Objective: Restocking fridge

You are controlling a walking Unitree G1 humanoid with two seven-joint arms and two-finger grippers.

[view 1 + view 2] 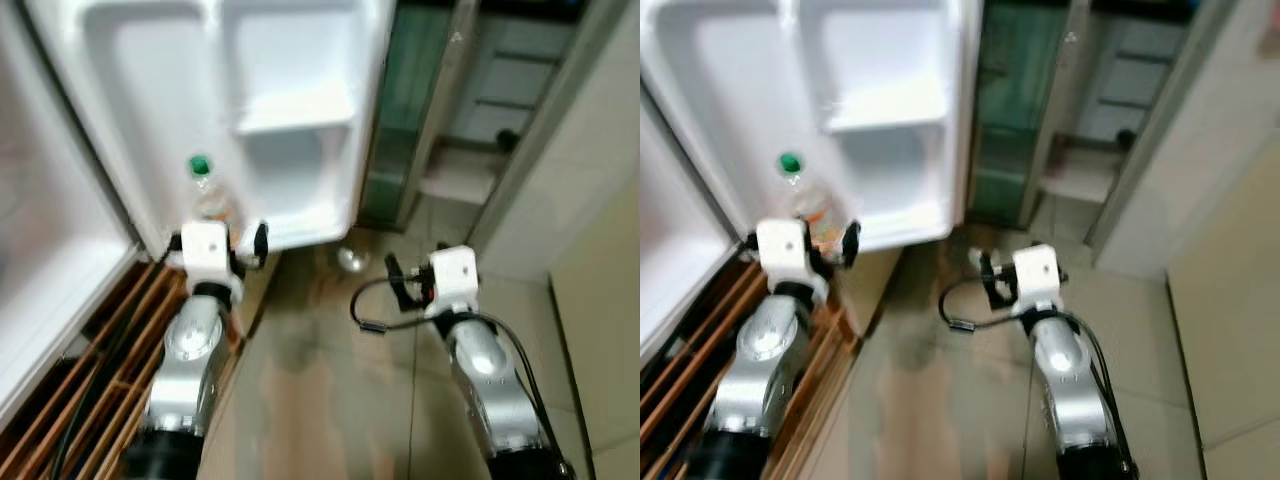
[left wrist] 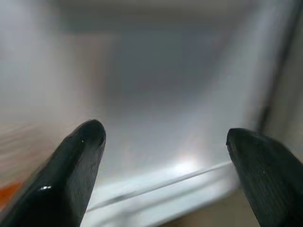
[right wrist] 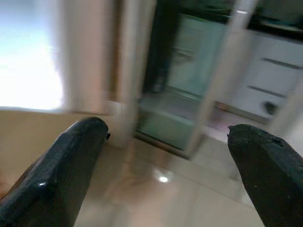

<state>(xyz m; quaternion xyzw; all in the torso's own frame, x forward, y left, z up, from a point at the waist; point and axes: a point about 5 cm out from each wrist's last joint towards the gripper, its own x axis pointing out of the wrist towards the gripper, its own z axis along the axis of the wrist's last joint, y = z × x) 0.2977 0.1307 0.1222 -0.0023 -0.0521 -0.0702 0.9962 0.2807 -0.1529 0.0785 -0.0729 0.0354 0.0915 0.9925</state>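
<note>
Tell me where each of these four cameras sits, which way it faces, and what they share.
Left eye view: on the head, looking forward and down at the open fridge door, a green-capped bottle in its lowest shelf, both silver arms below.
Right eye view: same head, same scene, shifted sideways.
Left wrist view: along the left gripper, its open fingers facing the white door.
Right wrist view: along the right gripper, open, facing tiled floor and a green cabinet.
Shared: both eye views show bottle, door, arms.

Just one bottle [image 1: 205, 190] with a green cap is sitting in the one open fridge door [image 1: 250, 110], and two grippers are showing, left [image 2: 161, 175] and right [image 3: 165, 175].
</note>
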